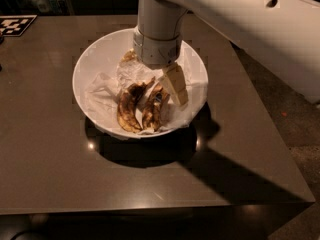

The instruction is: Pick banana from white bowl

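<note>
A: Position check. The gripper is down inside the white bowl, in its right half as the camera sees it. The arm stands upright over it. Claw wide or narrow: cannot tell, since the arm hides most of it.

B: Target?

A: The banana lies on the crumpled paper lining, front-centre of the bowl, one end pointing up toward the gripper. It is yellow-brown and blotched. No sticker made out from here. The gripper's lower end sits just beside the banana's upper right end; contact uncertain.

B: Neighbour?

A: A second banana, darker and more curved, lies right beside it on the left. Whether the two touch I cannot tell.

B: So the grasp is under way but not proven. How to do it well?

A: My read: take only the right-hand fruit, across its width near mid-length. Keep clear of the neighbour and of the paper, which could come up with it. The skin looks overripe and is probably soft, so close gently, enough to hold without splitting. Lift straight up past the rim before any sideways travel. The bowl stands loose on the dark table, as far as I can judge, and a dragging pull might shift it.
</note>
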Available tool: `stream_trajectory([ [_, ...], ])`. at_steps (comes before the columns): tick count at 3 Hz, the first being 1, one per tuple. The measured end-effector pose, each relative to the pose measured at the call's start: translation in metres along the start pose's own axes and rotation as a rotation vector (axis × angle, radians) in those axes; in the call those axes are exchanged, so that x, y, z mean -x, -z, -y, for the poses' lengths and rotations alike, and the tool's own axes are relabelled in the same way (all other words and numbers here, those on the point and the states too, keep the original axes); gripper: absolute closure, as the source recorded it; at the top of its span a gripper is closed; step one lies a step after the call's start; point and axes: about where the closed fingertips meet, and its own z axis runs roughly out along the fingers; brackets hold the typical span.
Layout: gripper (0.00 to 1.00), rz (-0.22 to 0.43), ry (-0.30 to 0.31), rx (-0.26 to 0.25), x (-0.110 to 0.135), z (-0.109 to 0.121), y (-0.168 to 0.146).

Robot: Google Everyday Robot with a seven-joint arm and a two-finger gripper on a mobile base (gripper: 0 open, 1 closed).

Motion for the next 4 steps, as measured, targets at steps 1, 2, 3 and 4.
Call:
stream_trajectory([
  [1, 0.0, -0.003, 0.062, 0.017, 0.0031, 0.0035, -0.0021],
  [2, 0.16, 0.0, 0.09, 0.026, 0.0008, 0.0032, -0.0059],
  [3, 0.27, 0.006, 0.094, 0.031, -0.003, 0.0008, -0.0088],
  [4, 0.33, 0.008, 0.093, 0.036, -0.0063, -0.0025, -0.0108],
])
